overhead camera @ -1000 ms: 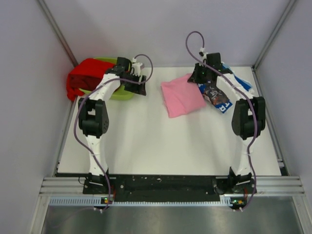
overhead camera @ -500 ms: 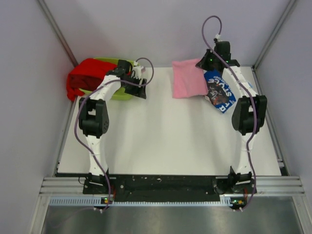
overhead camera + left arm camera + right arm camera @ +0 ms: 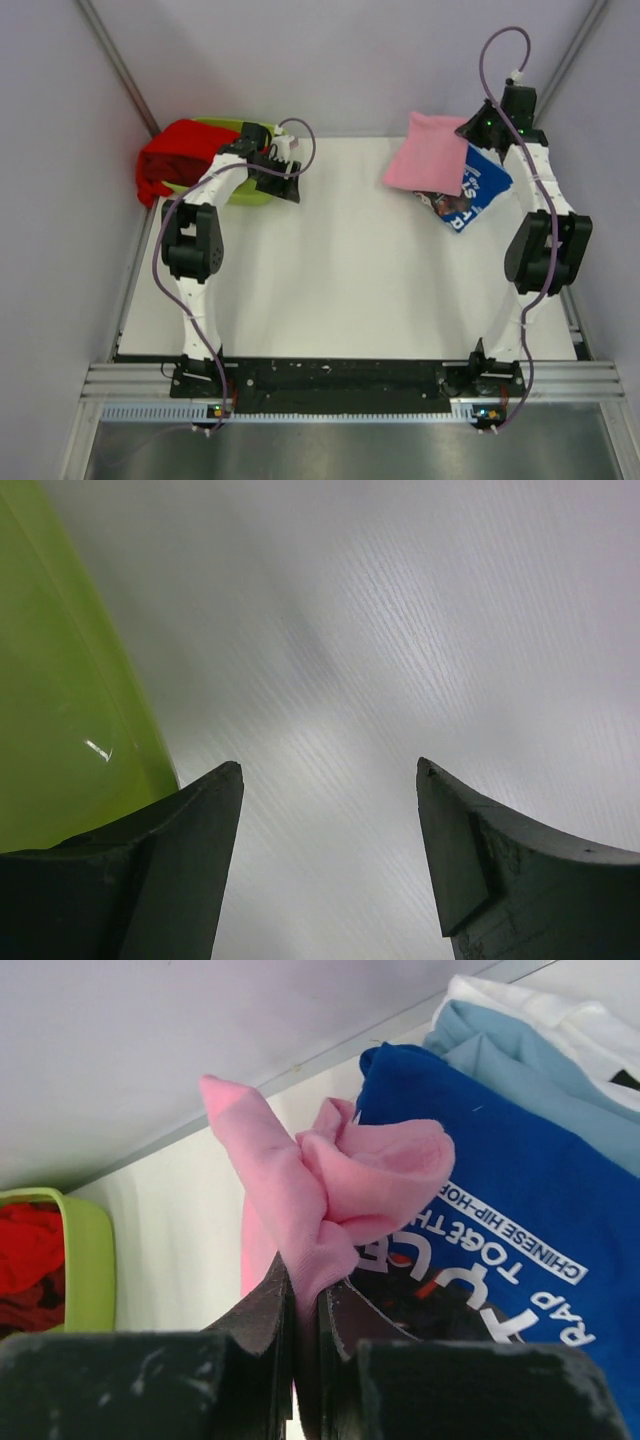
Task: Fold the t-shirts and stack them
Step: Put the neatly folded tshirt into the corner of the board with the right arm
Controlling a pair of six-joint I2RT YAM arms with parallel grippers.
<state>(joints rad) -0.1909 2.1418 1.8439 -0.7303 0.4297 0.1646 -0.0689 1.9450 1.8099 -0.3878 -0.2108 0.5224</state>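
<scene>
My right gripper (image 3: 472, 132) (image 3: 312, 1295) is shut on the folded light pink t-shirt (image 3: 428, 152) (image 3: 330, 1185) and holds it lifted over the back right of the table. It hangs partly over the royal blue t-shirt (image 3: 474, 190) (image 3: 520, 1210) with white lettering, which lies folded below. The red t-shirt (image 3: 180, 150) (image 3: 25, 1250) lies bunched in and over the lime-green tray (image 3: 245, 193) at the back left. My left gripper (image 3: 283, 183) (image 3: 330, 780) is open and empty, low over bare table beside the tray's wall (image 3: 60, 700).
A light blue and a white folded cloth (image 3: 540, 1030) lie under the blue shirt's far side. The back wall stands close behind my right gripper. The booth's side walls (image 3: 60, 250) close the table in.
My right gripper has carried the pink t-shirt up and to the right, from the table's middle back to over the blue t-shirt. The left arm has barely moved.
</scene>
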